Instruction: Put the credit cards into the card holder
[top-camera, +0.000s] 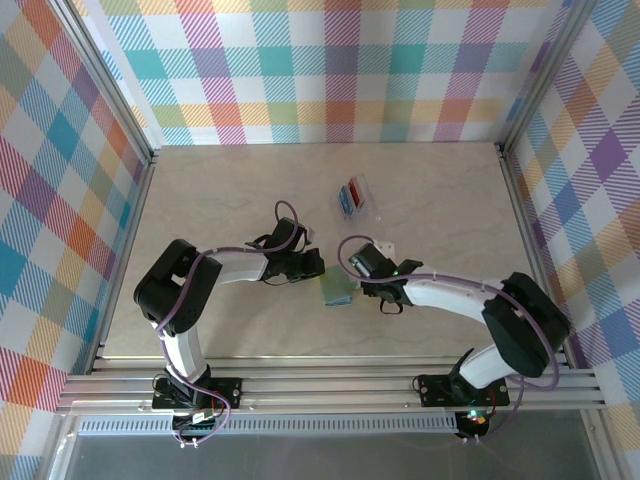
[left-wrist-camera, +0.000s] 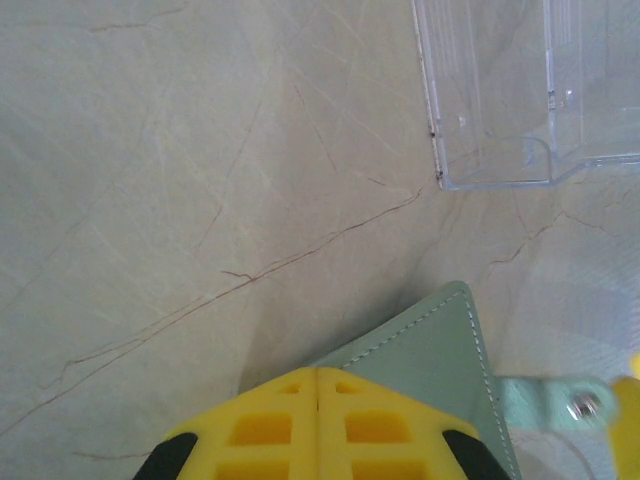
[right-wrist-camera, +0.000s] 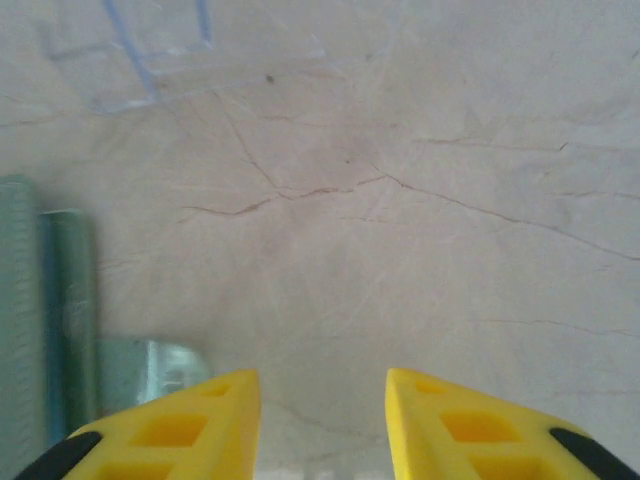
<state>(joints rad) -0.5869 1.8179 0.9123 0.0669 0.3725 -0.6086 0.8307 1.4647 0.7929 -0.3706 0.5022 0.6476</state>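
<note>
Where the left arm reaches in from the near-left corner of the table, the left claw is closed, its yellow fingertips pressed flat together. Left wrist view: those tips sit right over one corner of the card holder. Whether they pinch its edge, cannot tell. The corner casts a dark shadow on the table. The strap tab with its metal stud sticks out to one side.

Card holder position: about midway between the left and right edges, nearer the near edge than the far one, between the two claws.

Clear tray: beyond the card holder toward the far edge, apart from it. The credit cards lie inside it, red and blue seen from above. Exact count not readable.

Right claw: open, yellow fingers standing apart with bare table between them, nothing held. Right wrist view: the card holder's green edge lies just to the left of that claw, not touching the fingers.
</note>
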